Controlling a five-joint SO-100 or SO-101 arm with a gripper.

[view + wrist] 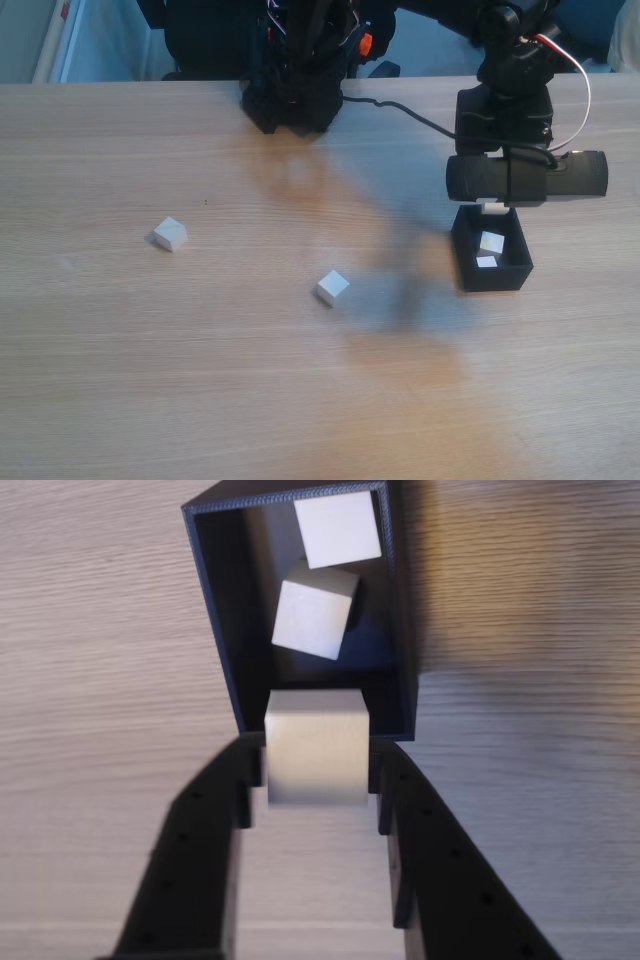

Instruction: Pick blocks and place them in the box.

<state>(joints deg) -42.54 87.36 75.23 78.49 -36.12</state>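
Office-like room: pale wood-grain desk (200,380), cabling (410,115) behind.

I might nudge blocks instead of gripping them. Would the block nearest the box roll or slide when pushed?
Probably slide: the block is a flat-faced cube lying on smooth table. It looks small and light, so it may twist. It likely stays rigid, like the block in the gripper.

Small black open-topped rectangular box (470,262) at right of table in the fixed view, two whitish cubes inside (338,528) (314,611), the nearer one turned askew. Third pale cube (317,744) at box's near wall in the wrist view, blurred. Two more whitish cubes on the wood, left (170,234) and centre (333,287), well apart.
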